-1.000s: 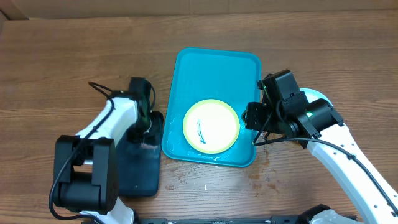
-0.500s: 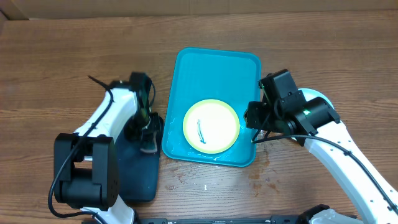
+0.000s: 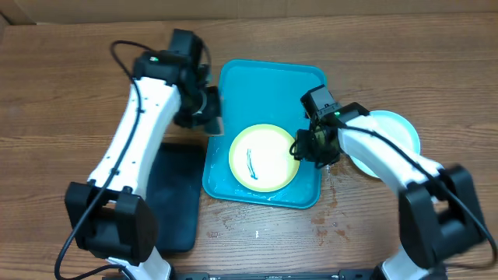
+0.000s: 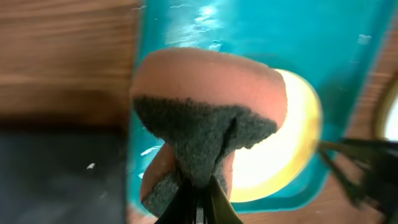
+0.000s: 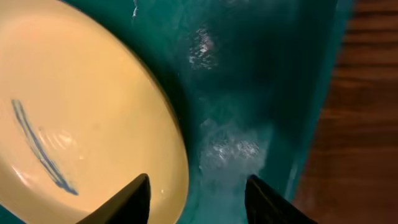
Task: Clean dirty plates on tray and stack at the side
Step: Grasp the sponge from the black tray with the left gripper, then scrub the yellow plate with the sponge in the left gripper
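Now: small round yellow-green-rimmed plastic plate point(image 3: 263, 158) w/ white centre lies flat in near half of large turquoise rectangular plastic tray point(image 3: 268, 85). Dark smear point(image 3: 249, 161) on plate's left half, long axis roughly near–far.

R gripper point(image 5: 198, 179) low at plate's right edge, fingers apart. Wrist view shows the rim lying between them, not yet pinched.

L gripper point(image 4: 198, 194) clamped on orange sponge point(image 4: 208, 93), dark scouring face toward cam, over tray's far-left rim. So plate lies near-right of sponge.

R arm is nearer the plate; smear sits on the side facing L arm.

Judgement: R closes on rim to steady plate, L brings sponge near-right onto smear, strokes along its axis.

Light-blue-rimmed plate point(image 3: 393, 132) on wooden table point(image 3: 62, 93), right of tray, partly under R arm. Black rectangular tray point(image 3: 175, 202) left of the turquoise one, near side.
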Motion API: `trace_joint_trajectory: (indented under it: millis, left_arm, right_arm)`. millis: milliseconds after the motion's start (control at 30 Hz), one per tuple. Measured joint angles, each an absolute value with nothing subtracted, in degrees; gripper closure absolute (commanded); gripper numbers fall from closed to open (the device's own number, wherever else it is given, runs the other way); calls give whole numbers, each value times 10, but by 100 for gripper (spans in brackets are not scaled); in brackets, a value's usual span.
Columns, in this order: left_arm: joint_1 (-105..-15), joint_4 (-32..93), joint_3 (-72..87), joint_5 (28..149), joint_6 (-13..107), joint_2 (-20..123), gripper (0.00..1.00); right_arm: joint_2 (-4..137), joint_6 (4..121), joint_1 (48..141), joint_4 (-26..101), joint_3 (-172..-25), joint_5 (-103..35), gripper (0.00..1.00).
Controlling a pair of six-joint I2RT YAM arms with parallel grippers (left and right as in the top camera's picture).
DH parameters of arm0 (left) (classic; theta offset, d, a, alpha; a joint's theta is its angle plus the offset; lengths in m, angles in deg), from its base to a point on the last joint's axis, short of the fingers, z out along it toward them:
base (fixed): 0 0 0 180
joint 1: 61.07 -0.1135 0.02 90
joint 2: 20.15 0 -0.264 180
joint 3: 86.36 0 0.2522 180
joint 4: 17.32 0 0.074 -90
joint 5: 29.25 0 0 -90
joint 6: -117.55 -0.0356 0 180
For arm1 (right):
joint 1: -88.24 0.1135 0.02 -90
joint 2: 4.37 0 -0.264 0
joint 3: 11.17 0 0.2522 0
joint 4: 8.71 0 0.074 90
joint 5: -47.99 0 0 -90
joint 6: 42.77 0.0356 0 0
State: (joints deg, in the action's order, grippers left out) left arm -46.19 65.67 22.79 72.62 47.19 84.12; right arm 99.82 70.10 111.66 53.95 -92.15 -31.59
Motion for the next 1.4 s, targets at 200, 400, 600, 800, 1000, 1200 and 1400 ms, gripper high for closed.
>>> trace_joint_trajectory:
  millis: [200, 400, 600, 800, 1000, 1200, 1400]
  left_arm:
    - [-393, 553, 145, 746, 522, 841, 96]
    - [-338, 447, 48, 753, 595, 850, 96]
    - [-306, 403, 16, 770, 641, 907, 96]
    - [-316, 469, 28, 751, 651, 938, 96]
    - [-355, 544, 46, 635, 651, 938, 96]
    - [-373, 521, 52, 640, 616, 941, 96]
    - [-385, 445, 51, 771, 579, 950, 96]
  right_arm:
    - [1047, 659, 1112, 520, -922, -269, 90]
    - [1052, 671, 1112, 518, -923, -266, 96]
    - [1052, 680, 1112, 521, -924, -266, 96]
    - [1053, 680, 1113, 522, -925, -263, 96]
    - [1053, 680, 1115, 521, -925, -255, 96]
    - [1057, 684, 1119, 517, -928, -248, 96]
    - [1057, 688, 1117, 524, -928, -252, 96]
